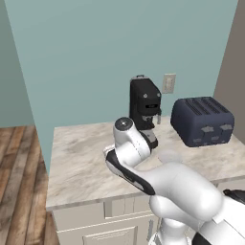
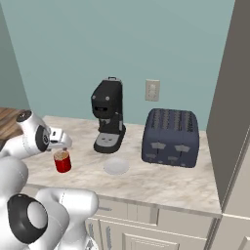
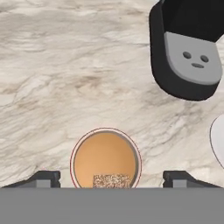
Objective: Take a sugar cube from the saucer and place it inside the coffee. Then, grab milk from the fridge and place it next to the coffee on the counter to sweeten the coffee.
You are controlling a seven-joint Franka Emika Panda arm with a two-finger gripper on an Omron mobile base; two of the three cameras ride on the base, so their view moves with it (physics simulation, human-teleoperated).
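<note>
In the hand view my left fingertip (image 3: 43,178) sits at the lower left of the frame. To its right, at lower centre, is the coffee (image 3: 106,158), with the sugar cube (image 3: 112,180) lying in the brown liquid at the near rim. My right fingertip (image 3: 181,178) is at the lower right. My gripper (image 3: 112,180) is spread wide, wider than the mug, and has hold of nothing. The cube sits between the tips in the picture, but I judge it is resting in the drink and not pinched.

The first step looks complete. The remaining item is the milk, which I cannot locate in these views. I judge a small carton to be light and moderately stiff, with walls that dent under a hard squeeze. I should take it across the flat body below the gabled top, with gentle force. The mug is full and open, so it could spill if I knock it.

In the right base view my wrist is at the left edge, directly above the red mug (image 2: 62,161) and pointing down at it. The saucer (image 2: 116,166) lies just right of the mug on the counter (image 2: 166,183). Then come the coffee machine (image 2: 108,114) and the toaster (image 2: 171,136). The fridge (image 2: 229,112) stands as a grey panel at the far right edge
</note>
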